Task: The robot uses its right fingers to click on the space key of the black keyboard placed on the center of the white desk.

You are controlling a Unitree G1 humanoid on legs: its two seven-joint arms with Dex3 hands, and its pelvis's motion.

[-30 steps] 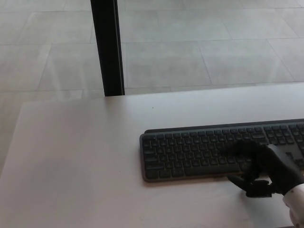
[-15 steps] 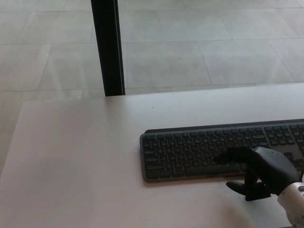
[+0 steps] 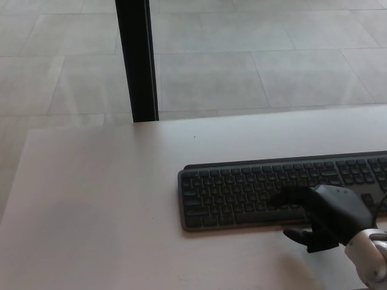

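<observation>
Black keyboard [image 3: 266, 191] is cut off at the right frame edge; key legends too small to read. The space key is partly hidden under the right hand [image 3: 326, 214], so actual contact can't be confirmed. Keyboard lies flat on the white bench [image 3: 103, 205], right of centre. Right hand comes in from lower right, holding nothing, fingers [image 3: 289, 196] stretched left over the keyboard's bottom rows, thumb [image 3: 297, 234] spread apart over the bench just in front of the keyboard. White wrist cropped at the corner. Left hand out of frame. Black post [image 3: 136, 60] stands behind the bench, top cut off.
</observation>
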